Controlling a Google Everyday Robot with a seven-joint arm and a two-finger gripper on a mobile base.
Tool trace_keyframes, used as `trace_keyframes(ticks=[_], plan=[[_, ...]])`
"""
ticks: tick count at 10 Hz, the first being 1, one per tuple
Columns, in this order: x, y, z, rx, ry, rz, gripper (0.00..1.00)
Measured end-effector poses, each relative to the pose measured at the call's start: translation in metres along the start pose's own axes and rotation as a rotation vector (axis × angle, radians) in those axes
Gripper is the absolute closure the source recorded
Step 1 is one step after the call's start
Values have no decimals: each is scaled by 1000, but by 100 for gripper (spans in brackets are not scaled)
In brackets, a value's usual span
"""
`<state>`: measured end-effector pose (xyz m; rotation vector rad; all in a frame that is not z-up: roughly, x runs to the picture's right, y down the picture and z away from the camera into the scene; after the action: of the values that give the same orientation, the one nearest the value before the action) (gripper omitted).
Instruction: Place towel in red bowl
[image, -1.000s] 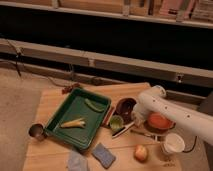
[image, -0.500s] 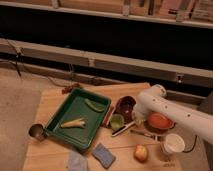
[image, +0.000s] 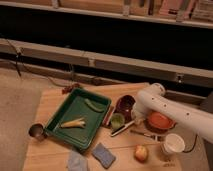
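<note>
The towel (image: 77, 161), a crumpled grey-blue cloth, lies at the table's front edge, below the green tray. The red bowl (image: 160, 121) sits right of centre, partly covered by my white arm. My gripper (image: 136, 118) hangs at the end of that arm, between a dark maroon bowl (image: 125, 104) and the red bowl, just above the table. It is shut, and I see a black-and-white utensil in it. It is far from the towel, up and to the right of it.
A green tray (image: 55, 125) holds a yellow piece and a green vegetable. Around it are a small green cup (image: 117, 120), a dark utensil (image: 122, 130), a blue sponge (image: 103, 155), an apple (image: 141, 152), a white cup (image: 173, 144) and a metal cup (image: 36, 131).
</note>
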<state>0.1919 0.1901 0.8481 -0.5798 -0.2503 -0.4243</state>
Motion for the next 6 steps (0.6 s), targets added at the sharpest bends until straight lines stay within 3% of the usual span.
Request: trace_keyframes(ticks=[6], plan=[[-5,-8,-19,-1,15,12,97]])
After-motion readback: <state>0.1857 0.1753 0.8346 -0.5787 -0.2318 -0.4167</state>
